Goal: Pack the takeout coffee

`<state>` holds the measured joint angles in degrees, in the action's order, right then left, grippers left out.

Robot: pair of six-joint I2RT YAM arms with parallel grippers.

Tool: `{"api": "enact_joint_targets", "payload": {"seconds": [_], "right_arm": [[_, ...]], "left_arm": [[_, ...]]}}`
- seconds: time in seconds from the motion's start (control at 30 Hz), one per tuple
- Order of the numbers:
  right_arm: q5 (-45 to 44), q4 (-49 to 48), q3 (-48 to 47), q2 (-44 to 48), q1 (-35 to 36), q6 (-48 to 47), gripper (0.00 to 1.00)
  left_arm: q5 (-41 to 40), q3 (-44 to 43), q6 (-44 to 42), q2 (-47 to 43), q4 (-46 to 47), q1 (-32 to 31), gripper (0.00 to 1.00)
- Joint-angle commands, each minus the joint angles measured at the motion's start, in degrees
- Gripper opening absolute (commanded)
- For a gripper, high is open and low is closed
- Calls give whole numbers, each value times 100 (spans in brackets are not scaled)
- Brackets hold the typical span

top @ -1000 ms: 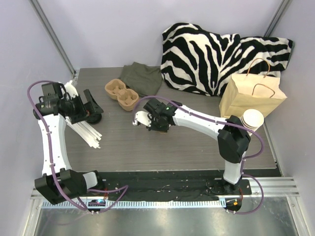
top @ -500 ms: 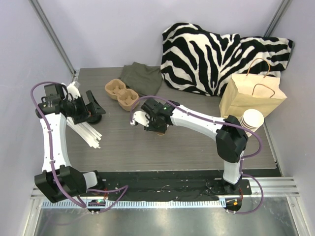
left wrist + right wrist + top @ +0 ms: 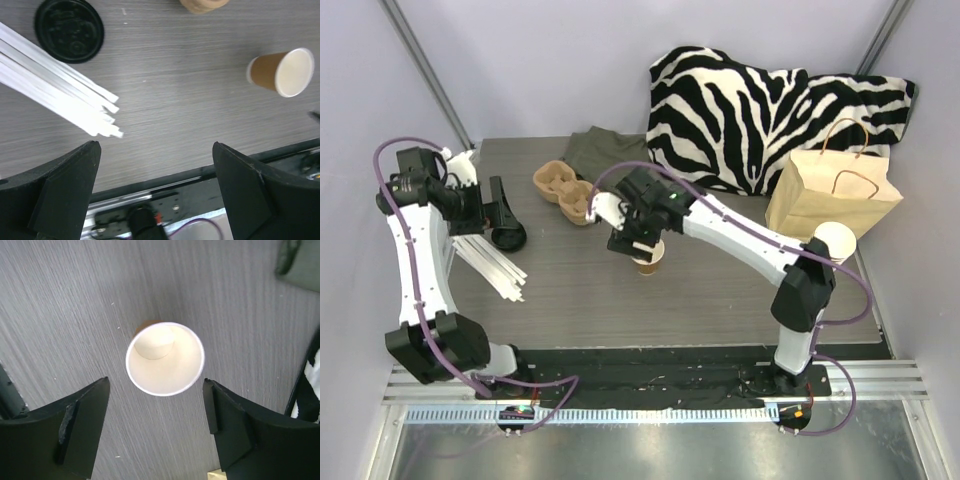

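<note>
Takeout coffee point(image 3: 165, 359): lidless, upright, roughly mid-worktop point(image 3: 720, 300). Inside is white and looks empty. Right pincer point(image 3: 155, 384) sits directly over it with jaws spread, one finger on each side of the rim. Wrist view shows a gap on both sides, so no contact and nothing gripped.

Outward from there:
- Cardboard cup carrier point(image 3: 567, 190) is just beyond the cup, toward the far-left.
- Green cloth point(image 3: 608, 158) is behind the carrier at the far edge.
- Left pincer point(image 3: 155, 147) is near the left edge, jaws fully apart, holding nothing.
- Black lid point(image 3: 69, 30) lies flat on the worktop by the left pincer.
- Bundle of white straws point(image 3: 55, 80) lies just beside the lid, fanned toward the near-right. Can't tell if it touches the lid.
- Paper bag point(image 3: 832, 195) stands at the right edge.
- Stack of cups point(image 3: 834, 243) is just in front of the bag.
- Zebra fabric point(image 3: 750, 115) is piled in the far-right corner.
</note>
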<state>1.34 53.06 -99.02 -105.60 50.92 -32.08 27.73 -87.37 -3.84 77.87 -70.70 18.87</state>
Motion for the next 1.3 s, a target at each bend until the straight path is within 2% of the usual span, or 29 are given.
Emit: {"api": "enact_joint_targets", "payload": {"seconds": [0.0,0.03,0.07,0.2,0.3,0.33,0.43,0.57,0.7,1.27], "right_arm": [[743,178,-600,628,-529,491,85],[936,205,-705,637,-678,622,86],[1312,231,-750,646,-949,832,89],[2086,223,-715,672,-1487,1281,92],[2430,135,-470,734,-1646,1563,93],[2545,91,-408,760,-1672,1668,93],[2870,-93,-188,848,-1673,1950,94],[2775,-85,-91,883,-1673,1916,94],[2827,-76,-12,936,-1673,1915,94],[2757,3,-117,787,-1673,1916,94]], "left_arm": [[-408,-578,-1495,579,-751,38,100],[-426,-736,-1924,876,-857,29,100],[-495,-798,-2067,1010,-936,3,100],[-1128,-957,-2455,1529,-851,-296,97],[-1515,-756,-2499,1758,-369,-551,90],[-1812,-668,-2491,1819,-218,-725,84],[-2209,-290,-2604,1969,336,-1104,76],[-2596,45,-2772,2136,925,-1281,71],[-2693,71,-2965,2487,1014,-1325,63],[-2658,-201,-3255,3419,1190,-1334,54]]}}
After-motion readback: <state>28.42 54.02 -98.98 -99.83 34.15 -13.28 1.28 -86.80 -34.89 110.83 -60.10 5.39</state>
